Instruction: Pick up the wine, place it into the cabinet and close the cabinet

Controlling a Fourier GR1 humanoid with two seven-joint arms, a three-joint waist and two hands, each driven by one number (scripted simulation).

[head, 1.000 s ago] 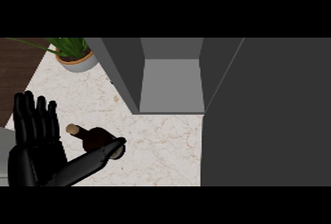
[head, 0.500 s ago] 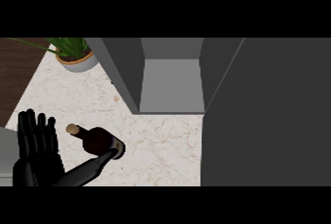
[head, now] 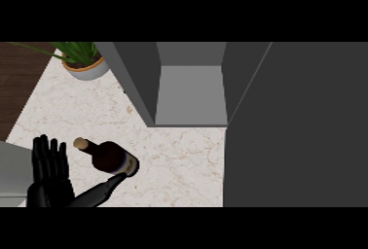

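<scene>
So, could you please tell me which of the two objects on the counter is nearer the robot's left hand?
The wine bottle: it sits right beside the left hand, while the potted plant stands far off by the cabinet.

One wine bottle (head: 111, 158), one cabinet (head: 138, 78), one potted plant (head: 84, 64), one robot hand (head: 50, 181).

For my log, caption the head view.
Open left hand beside the wine bottle on the counter; cabinet stands open beyond.
</scene>
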